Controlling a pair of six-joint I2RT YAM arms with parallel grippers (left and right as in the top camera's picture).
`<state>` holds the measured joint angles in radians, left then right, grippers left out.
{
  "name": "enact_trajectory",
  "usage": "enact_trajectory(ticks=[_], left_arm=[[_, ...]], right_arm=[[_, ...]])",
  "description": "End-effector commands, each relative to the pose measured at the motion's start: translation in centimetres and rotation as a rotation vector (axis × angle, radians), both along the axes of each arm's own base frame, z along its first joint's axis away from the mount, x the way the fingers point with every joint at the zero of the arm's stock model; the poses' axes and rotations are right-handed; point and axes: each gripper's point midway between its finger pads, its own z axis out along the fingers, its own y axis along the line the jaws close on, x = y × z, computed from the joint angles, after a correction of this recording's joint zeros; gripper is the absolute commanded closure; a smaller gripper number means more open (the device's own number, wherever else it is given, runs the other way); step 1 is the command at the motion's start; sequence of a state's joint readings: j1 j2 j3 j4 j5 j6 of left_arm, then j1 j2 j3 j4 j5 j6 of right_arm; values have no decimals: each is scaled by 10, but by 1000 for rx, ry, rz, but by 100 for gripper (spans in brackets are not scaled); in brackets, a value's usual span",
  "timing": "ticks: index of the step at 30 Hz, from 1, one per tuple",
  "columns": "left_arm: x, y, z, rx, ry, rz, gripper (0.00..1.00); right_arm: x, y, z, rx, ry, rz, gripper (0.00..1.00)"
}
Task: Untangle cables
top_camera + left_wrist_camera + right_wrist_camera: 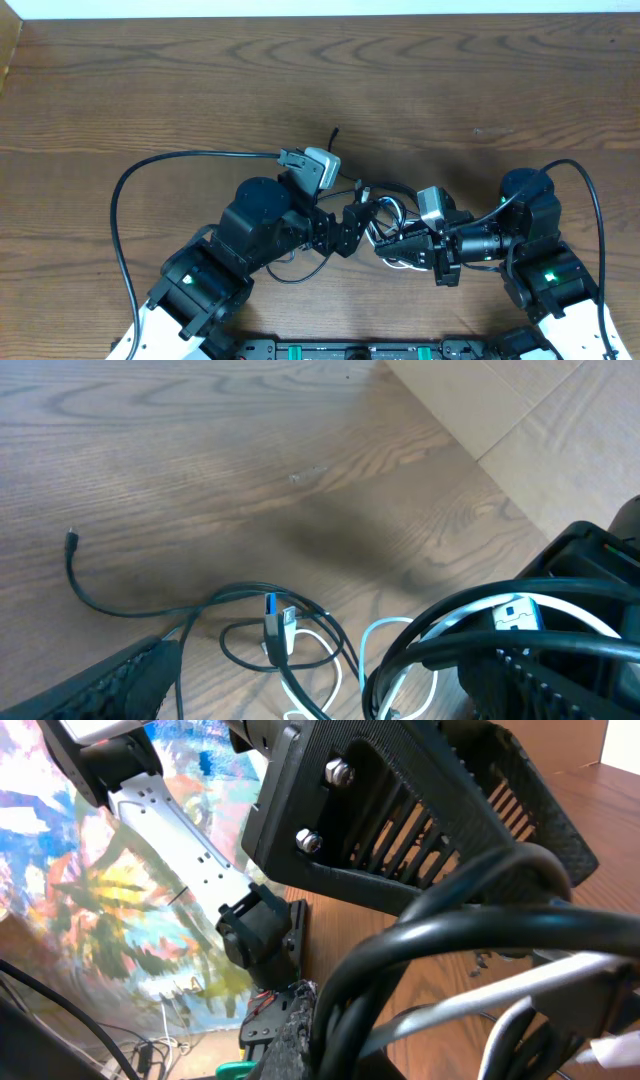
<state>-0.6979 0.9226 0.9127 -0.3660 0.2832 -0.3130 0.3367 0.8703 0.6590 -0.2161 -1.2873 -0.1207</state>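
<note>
Wooden table [300,80], tangled cables [385,212] lying between left claw [355,222] and right claw [392,246]

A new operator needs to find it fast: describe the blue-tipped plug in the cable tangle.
On the wooden table, look at the tangle of thin black and white cables in the left wrist view. Inside its loops lies a USB plug. It alone has a bright blue tongue; another visible end, a tiny black plug, lies apart on bare wood.

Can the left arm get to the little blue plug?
Probably yes. The left gripper is open and the blue plug lies uncovered just ahead of it, with thin cables looped around it.
</note>
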Motion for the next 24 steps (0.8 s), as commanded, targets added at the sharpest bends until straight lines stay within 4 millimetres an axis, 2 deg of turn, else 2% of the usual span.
enact_trajectory(ticks=[1,10,17,24], left_arm=[[0,-4,-2,6,-2,-20,7],[-9,-20,-10,-12,56,-115,6],[-27,-34,2,-83,62,-241,7],[-28,-35,4,-90,61,-252,6]], right_arm=[[-4,0,1,12,-9,27,99],[-4,0,2,12,-10,27,99],[-3,0,1,9,-12,20,99],[-3,0,1,9,-11,19,99]])
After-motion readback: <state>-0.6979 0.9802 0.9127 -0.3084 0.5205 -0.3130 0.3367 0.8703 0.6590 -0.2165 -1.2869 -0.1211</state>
